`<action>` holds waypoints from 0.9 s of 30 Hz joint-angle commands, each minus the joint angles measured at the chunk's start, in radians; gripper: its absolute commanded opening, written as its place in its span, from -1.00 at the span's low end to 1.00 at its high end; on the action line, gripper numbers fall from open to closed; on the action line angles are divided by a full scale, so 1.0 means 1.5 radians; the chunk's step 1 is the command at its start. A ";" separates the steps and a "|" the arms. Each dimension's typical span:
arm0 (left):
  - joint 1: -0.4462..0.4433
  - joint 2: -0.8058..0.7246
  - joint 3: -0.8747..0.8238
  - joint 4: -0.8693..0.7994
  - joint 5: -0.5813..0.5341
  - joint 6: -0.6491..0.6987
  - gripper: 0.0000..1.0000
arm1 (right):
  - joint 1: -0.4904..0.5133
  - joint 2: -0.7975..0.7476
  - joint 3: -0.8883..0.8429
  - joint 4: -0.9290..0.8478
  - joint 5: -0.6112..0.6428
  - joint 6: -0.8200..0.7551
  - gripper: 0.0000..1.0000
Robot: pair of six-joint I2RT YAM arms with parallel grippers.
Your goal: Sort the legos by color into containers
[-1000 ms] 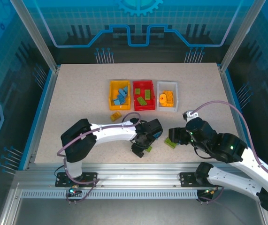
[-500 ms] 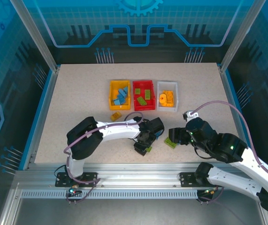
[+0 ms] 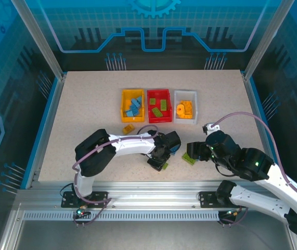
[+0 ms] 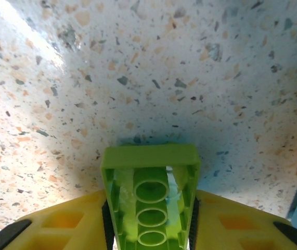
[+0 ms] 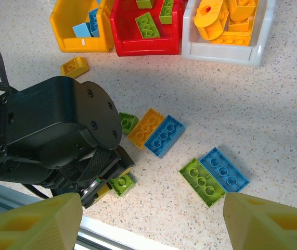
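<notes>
The small lime-green studded plastic brick (image 4: 151, 208) is clamped between the yellow fingers (image 4: 60, 226) of the left gripper (image 4: 149, 232), with its hollow underside facing the wrist camera. It is low over the speckled table (image 3: 86, 104) near the front edge, at 6 o'clock from the red plastic bin (image 5: 145, 47). I cannot tell whether it touches the tabletop. I'd judge it light, rigid and slick-walled. Its 2 long flat sides are the place to pinch, and that is where the fingers bear.

The right gripper (image 5: 151, 229) hangs at 3 o'clock of it, fingers spread wide with nothing between them.

There are 3 bins in a row: the yellow-orange plastic bin (image 5: 80, 44) at 9 o'clock of the red, and the translucent white plastic bin (image 5: 223, 52) at 3 o'clock. Besides the held brick, 6 lie loose: 2 loose green bricks (image 5: 202, 181), 2 loose blue bricks (image 5: 164, 136) and 2 loose orange-yellow bricks (image 5: 145, 127). The red bin shows 3 green ones.
</notes>
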 commanded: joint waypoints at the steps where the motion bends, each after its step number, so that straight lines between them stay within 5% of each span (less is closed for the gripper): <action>1: 0.008 -0.044 -0.030 -0.027 -0.068 0.014 -0.22 | 0.009 0.003 0.002 0.012 0.011 -0.006 0.48; 6: 0.025 -0.167 -0.079 -0.056 -0.166 0.059 -0.29 | 0.009 0.021 0.016 0.071 -0.011 -0.041 0.48; 13: 0.148 -0.209 0.054 -0.126 -0.215 0.368 -0.31 | -0.050 0.088 0.043 0.216 -0.111 -0.090 0.54; 19: 0.245 -0.121 0.223 -0.112 -0.185 0.587 -0.31 | -0.170 0.163 0.054 0.316 -0.219 -0.068 0.53; 27: 0.285 0.082 0.465 -0.116 -0.148 0.736 -0.30 | -0.247 0.252 0.082 0.371 -0.249 -0.042 0.50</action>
